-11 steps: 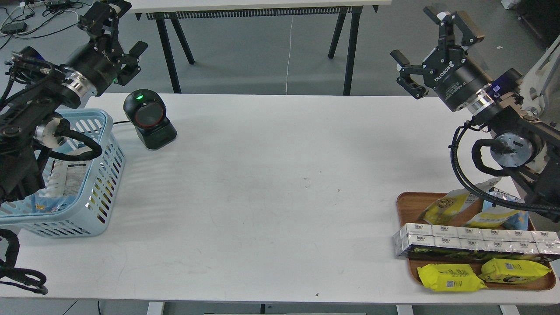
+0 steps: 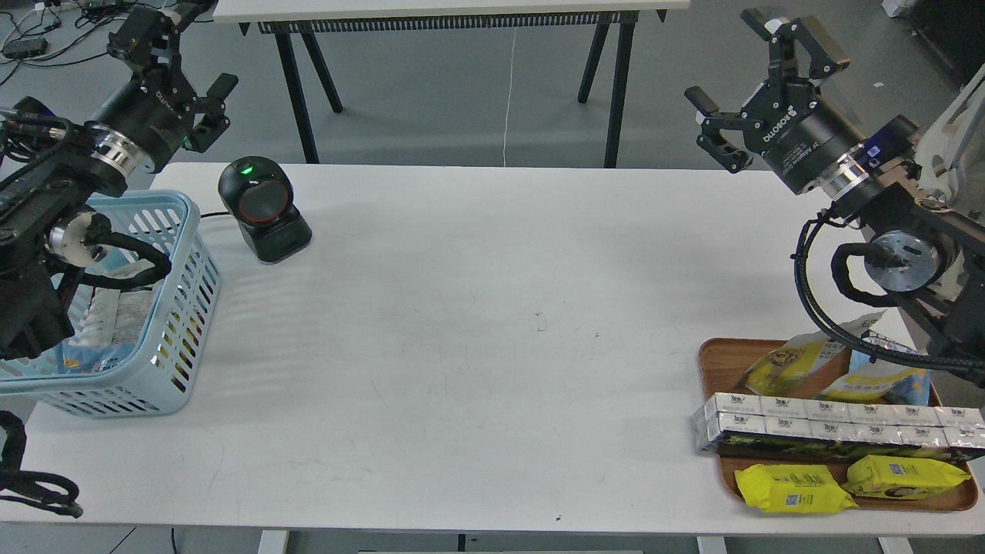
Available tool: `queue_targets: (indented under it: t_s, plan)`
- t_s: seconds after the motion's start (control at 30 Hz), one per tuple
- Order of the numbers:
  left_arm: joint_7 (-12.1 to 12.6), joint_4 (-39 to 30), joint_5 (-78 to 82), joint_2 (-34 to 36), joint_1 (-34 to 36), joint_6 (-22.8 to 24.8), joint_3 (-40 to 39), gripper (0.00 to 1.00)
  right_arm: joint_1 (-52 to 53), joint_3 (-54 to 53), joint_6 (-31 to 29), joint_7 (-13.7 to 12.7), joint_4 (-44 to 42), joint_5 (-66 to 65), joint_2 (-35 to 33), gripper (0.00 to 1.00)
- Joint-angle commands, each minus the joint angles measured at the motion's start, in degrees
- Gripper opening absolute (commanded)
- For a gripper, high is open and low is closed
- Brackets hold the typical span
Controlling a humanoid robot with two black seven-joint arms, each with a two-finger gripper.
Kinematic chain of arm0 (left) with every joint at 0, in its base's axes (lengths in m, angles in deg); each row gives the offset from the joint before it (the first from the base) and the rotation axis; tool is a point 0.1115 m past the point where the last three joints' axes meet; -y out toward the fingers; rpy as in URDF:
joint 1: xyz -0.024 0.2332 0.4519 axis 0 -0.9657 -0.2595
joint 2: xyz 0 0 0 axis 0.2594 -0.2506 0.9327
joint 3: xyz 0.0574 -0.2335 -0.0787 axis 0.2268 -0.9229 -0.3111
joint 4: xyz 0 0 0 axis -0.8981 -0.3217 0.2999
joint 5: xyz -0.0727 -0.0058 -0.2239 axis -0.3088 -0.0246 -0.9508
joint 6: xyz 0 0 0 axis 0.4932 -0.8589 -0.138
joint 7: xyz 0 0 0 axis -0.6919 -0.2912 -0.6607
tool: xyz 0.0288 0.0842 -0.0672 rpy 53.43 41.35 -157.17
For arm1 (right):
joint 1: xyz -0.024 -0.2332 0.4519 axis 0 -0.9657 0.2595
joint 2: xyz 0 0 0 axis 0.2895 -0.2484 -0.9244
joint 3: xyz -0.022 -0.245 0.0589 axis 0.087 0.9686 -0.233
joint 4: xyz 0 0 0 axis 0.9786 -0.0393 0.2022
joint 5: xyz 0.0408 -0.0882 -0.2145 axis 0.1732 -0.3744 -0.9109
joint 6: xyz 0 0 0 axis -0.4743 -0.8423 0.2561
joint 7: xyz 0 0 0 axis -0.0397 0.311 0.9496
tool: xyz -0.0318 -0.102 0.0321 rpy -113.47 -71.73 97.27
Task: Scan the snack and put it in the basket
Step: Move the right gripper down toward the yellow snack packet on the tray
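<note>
1. Light blue slotted plastic basket [image 2: 178,308] sits at the white tabletop's [image 2: 477,323] left edge, holding the white-and-yellow snack pouch [image 2: 115,319].
2. Left hand [image 2: 181,58] hovers above it, fingers spread, empty.
3. Right hand [image 2: 758,77] is raised, spread, empty.

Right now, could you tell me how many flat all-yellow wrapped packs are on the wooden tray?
2. One yellow pack lies at the wooden tray's front edge, the other yellow pack just right of it. The box row might hide more.

Scanner [image 2: 264,210] sits far-left on my table [image 2: 492,346], green light on. Wooden tray [image 2: 712,362] front-right holds boxes [image 2: 835,427] and yellow packs [image 2: 793,489].
</note>
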Motion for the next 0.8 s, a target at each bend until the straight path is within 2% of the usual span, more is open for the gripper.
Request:
queue_targets:
  t_s: [0.0, 0.13, 0.27, 0.43, 0.63, 0.77]
  plan:
    - [0.0, 0.1, -0.5, -0.2, 1.3, 0.0, -2.0, 1.0, 6.2, 8.5, 0.0, 0.0, 0.6, -9.1, -6.8, 1.0]
    - [0.0, -0.1, -0.4, -1.2, 3.5, 0.0, -3.3, 1.0, 14.7, 17.1, 0.0, 0.0, 5.9, -19.4, -12.9, 1.0]
    - [0.0, -0.9, -0.4, -3.1, 4.5, 0.0, -3.3, 1.0, 20.2, 22.6, 0.0, 0.0, 17.1, -31.1, -20.6, 1.0]
    - [0.0, -3.8, -0.2, -3.4, 4.4, 0.0, -2.3, 1.0, 25.4, 26.0, 0.0, 0.0, 30.6, -56.6, -27.4, 1.0]
    - [0.0, -3.9, -0.2, -3.1, 4.3, 0.0, -2.4, 1.0, 26.3, 26.3, 0.0, 0.0, 37.2, -83.4, -32.0, 1.0]
    - [0.0, -3.9, -0.2, -3.2, 4.3, 0.0, -2.5, 1.0, 26.5, 25.9, 0.0, 0.0, 41.0, -95.2, -34.9, 1.0]
